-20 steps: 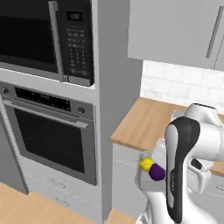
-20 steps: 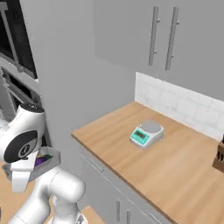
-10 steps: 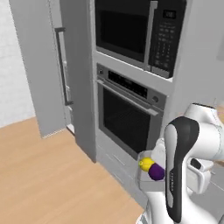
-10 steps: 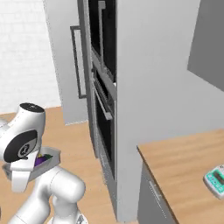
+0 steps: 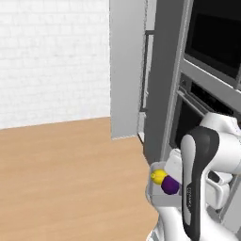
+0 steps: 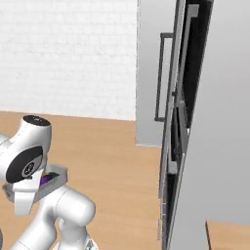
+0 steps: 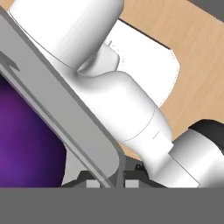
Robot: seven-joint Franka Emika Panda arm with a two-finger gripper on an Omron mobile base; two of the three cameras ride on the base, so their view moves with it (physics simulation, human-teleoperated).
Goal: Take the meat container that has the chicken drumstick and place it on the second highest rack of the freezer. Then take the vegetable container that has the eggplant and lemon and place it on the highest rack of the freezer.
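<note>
Left base view catches the lemon (image 5: 158,176) and eggplant (image 5: 170,185) side by side in my grey vegetable container (image 5: 162,198), carried low beside my arm, near the freezer (image 5: 127,70). Hand view shows my gripper (image 7: 107,180) pinched on the container's rim, the eggplant's purple just beside it.
</note>
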